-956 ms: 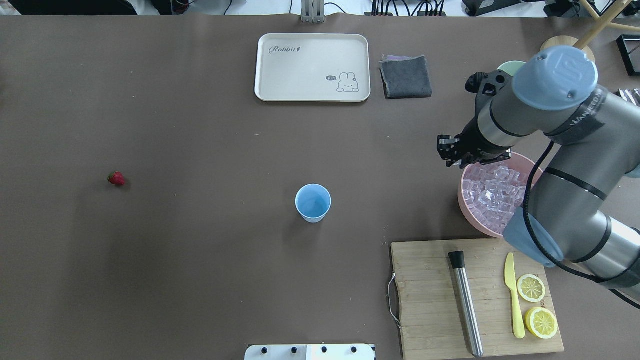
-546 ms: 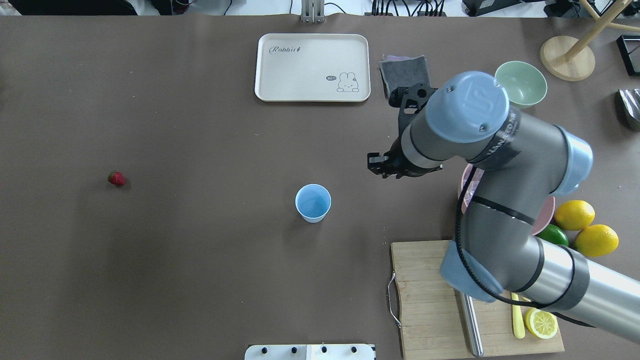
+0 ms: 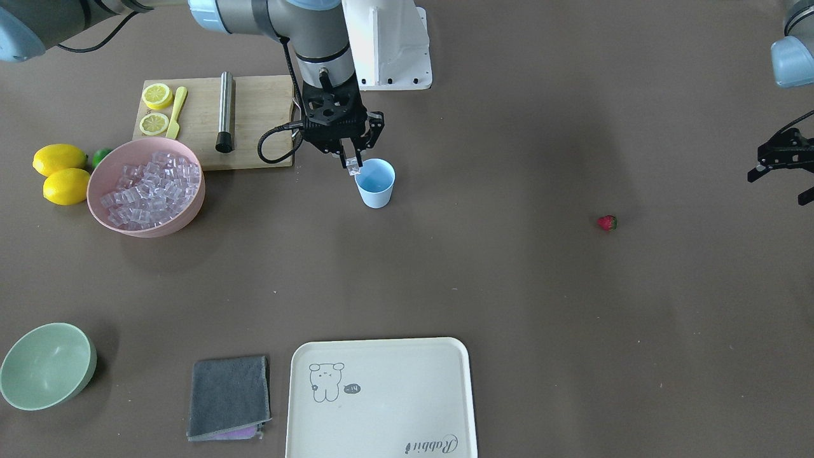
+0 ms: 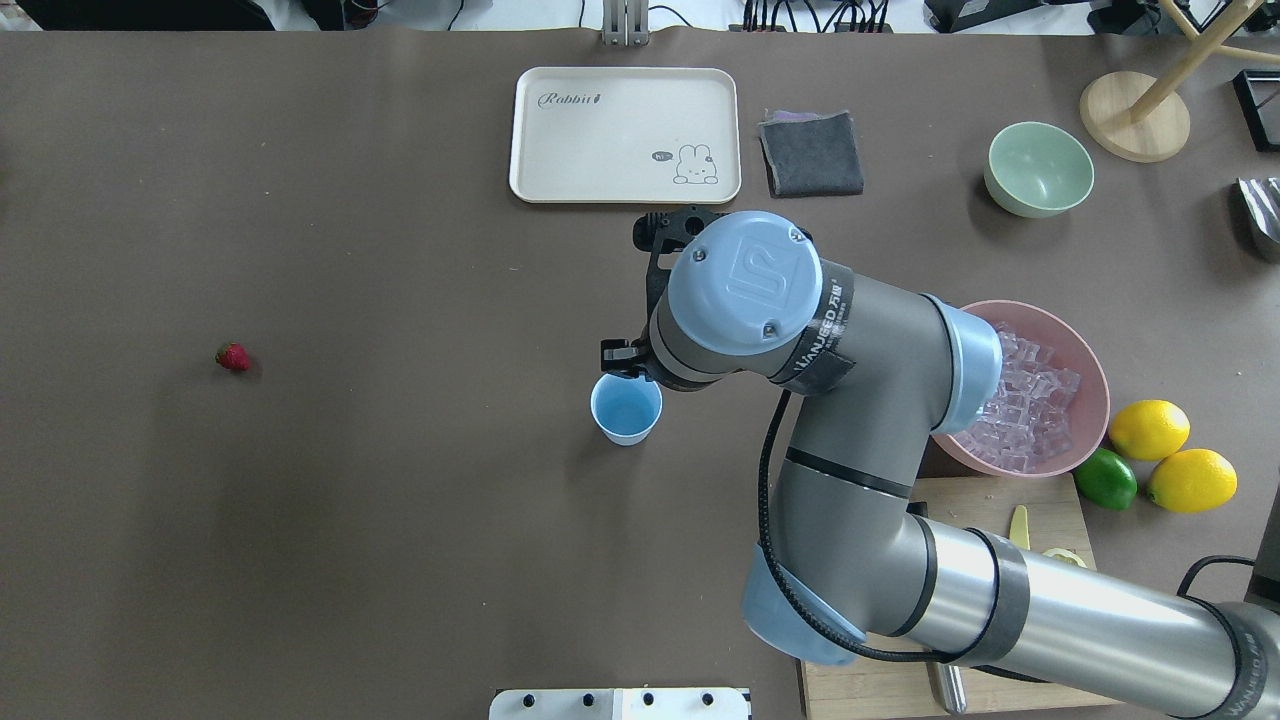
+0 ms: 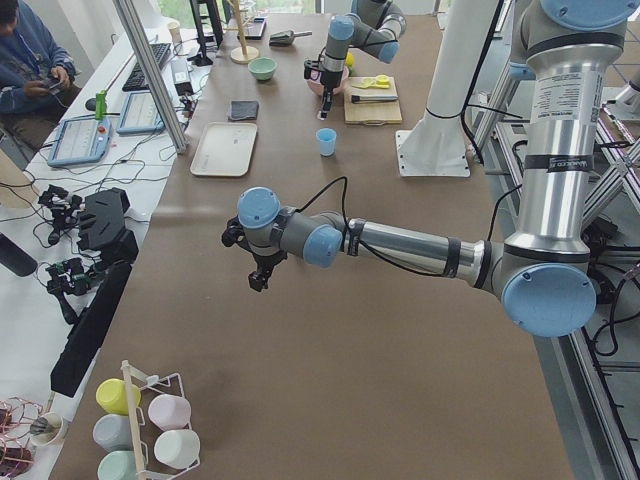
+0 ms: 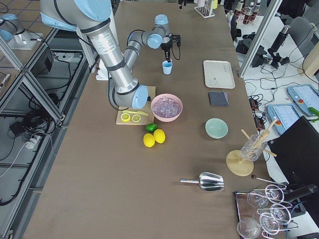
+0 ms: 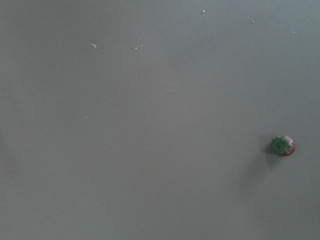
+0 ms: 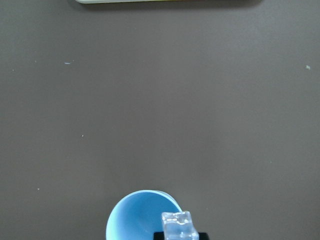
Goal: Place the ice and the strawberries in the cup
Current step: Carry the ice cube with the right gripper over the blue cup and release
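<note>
1. Brown matte covering lies flat over the desk [image 4: 400,250], and much of what is on it is smooth plastic, glassy cubes or fruit.
2. A clear, sharp-edged ice cube [image 8: 177,225] is pinched between the two black fingers of the right hand [image 3: 351,161], which has closed just enough to grip it.
3. That cube hangs just above the rim of the cup [image 3: 375,184], over its edge rather than its middle. The cup is a light-blue tumbler, narrower at the base, standing upright near the middle of the desk. I see only smooth blue inside it.
4. The rest of the ice [image 3: 149,191] is a glittering heap in the wide pink bowl [image 3: 146,232], well away from the cup on the robot's right.
5. The strawberry [image 4: 232,357] is small and red with a green cap, and lies alone on the bare desk, far off on the robot's left.
6. The left hand [image 3: 781,184] hovers near the strawberry but apart from it, its fingers looking spread and holding nothing.
</note>
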